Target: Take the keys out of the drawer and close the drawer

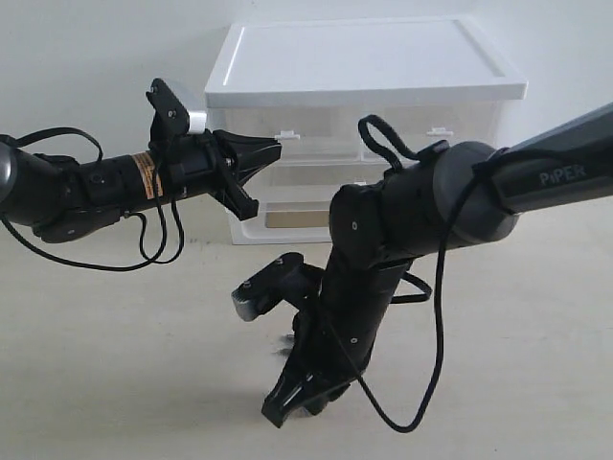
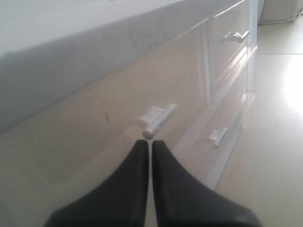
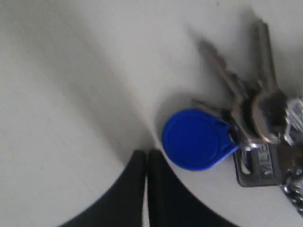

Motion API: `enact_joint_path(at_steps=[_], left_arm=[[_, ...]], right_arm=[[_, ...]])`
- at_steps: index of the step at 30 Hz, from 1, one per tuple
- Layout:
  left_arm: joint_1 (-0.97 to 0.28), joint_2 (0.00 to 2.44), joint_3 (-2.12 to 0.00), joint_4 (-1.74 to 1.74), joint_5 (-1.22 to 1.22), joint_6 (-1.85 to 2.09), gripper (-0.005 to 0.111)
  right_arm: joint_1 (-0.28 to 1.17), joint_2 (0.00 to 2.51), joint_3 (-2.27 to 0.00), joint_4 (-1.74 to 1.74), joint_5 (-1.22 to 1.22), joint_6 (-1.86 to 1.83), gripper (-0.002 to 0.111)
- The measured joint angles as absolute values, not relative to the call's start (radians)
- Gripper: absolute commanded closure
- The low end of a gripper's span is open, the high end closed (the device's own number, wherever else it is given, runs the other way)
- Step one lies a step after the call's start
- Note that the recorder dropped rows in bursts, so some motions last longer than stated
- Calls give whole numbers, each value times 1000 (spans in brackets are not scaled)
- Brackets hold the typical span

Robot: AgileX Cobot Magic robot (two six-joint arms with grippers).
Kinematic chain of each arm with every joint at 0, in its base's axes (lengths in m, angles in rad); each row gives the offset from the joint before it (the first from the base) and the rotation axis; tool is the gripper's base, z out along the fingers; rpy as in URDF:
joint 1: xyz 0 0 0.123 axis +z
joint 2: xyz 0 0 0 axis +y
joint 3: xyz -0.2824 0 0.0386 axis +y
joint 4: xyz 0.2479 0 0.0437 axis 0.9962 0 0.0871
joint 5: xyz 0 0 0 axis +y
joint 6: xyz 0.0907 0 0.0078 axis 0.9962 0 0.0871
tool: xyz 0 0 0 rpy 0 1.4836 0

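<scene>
The keys, silver on a ring with a round blue fob, lie flat on the pale table. My right gripper is shut and empty, its tips just beside the fob. In the exterior view that gripper points down at the table in front of the cabinet, and the arm hides the keys. The right-hand clear drawer looks level with its left twin. My left gripper is shut, its tips just short of the left twin's white tab handle. The right drawer's handle is farther along.
The white cabinet stands at the back against the wall. Below the pair is a full-width clear drawer with its own handle. The right arm crosses in front of the cabinet. Loose black cables hang from both arms.
</scene>
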State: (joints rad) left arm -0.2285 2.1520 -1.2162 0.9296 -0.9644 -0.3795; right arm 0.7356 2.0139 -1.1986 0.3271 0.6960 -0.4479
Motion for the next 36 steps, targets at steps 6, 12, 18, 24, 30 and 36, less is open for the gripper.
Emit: enact_joint_path(at_steps=[6, 12, 18, 24, 30, 36], left_arm=[[-228, 2152, -1216, 930, -962, -380, 102], [-228, 2152, -1216, 930, -962, -380, 102], [-228, 2152, -1216, 930, -962, -380, 102], [-228, 2152, -1216, 930, -962, -380, 102], [-228, 2152, -1216, 930, -962, -380, 102], [-228, 2152, -1216, 930, -965, -394, 102]], right_arm=[[735, 2031, -1216, 42, 618, -271, 108], [735, 2034, -1216, -159, 559, -170, 108], [735, 2042, -1216, -269, 528, -137, 108], [735, 2048, -1216, -420, 526, 0, 108], [735, 2028, -1206, -432, 540, 21, 108], [735, 1883, -1199, -365, 585, 21, 108]])
